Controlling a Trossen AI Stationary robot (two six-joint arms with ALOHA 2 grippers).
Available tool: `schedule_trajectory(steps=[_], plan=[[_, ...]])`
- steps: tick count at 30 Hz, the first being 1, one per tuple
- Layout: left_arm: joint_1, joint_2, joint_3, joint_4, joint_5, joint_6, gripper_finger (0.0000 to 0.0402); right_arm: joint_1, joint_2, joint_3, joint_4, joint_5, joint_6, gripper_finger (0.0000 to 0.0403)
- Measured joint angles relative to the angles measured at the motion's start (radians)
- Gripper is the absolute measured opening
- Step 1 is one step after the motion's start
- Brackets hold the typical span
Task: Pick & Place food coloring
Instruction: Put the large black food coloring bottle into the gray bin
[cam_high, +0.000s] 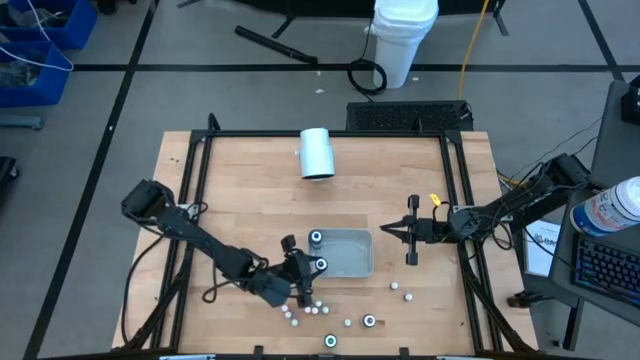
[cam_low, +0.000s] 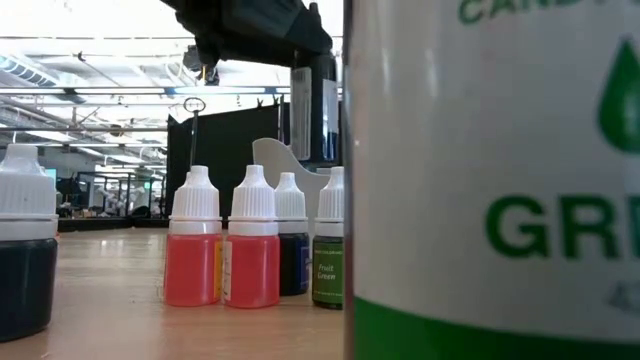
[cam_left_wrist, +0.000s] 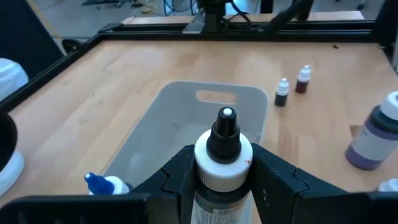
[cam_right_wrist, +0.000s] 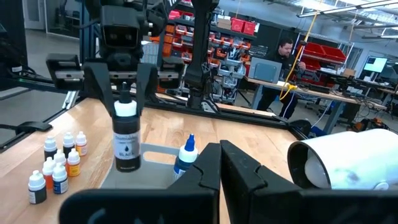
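Left gripper: your left gripper (cam_left_wrist: 225, 177) is clamped on a black-capped bottle (cam_left_wrist: 224, 155), one finger on each side of its white collar.
Held bottle: you have it upright in the air over the near edge of the grey tray (cam_high: 352, 262); from the right wrist you see it as a dark bottle with a white label (cam_right_wrist: 126, 140), clear of the wood.
Tray contents: a blue-tipped bottle (cam_left_wrist: 102, 183) sits in the tray's corner.
Loose food coloring: small white-capped bottles (cam_high: 300, 312) cluster on the table (cam_high: 240, 190) just beside the left gripper; two more (cam_high: 400, 289) lie past the tray's right end.
Right gripper: your right gripper (cam_high: 388, 231) waits with its fingers pressed together, holding nothing, just off the tray's right end.
Other: a white cylinder (cam_high: 316, 153) lies on its side towards the table's far edge.
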Motion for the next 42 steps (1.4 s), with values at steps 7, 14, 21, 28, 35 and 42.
schedule_trajectory(steps=[7,14,21,28,35,42], plan=[[0.001,0.016,0.0,-0.044,-0.033,-0.05,0.0131,0.0,0.0,0.0,0.0,0.0,0.004,0.0],[0.007,0.015,0.0,-0.084,-0.037,-0.039,0.0131,0.0,0.0,0.0,-0.02,0.0,0.004,0.0],[0.006,0.015,-0.004,-0.092,-0.04,-0.015,0.0131,0.0,0.0,0.0,-0.022,0.0,0.004,0.0],[0.006,0.015,-0.074,-0.029,-0.074,-0.016,0.0131,0.0,0.0,0.0,-0.029,0.0,0.004,0.0],[0.016,0.015,-0.112,0.069,-0.052,0.025,0.0131,0.0,0.0,0.0,-0.029,0.002,0.004,0.0],[0.026,0.015,-0.153,0.097,-0.055,-0.056,0.0131,0.0,0.0,0.0,-0.029,0.002,0.004,0.0]])
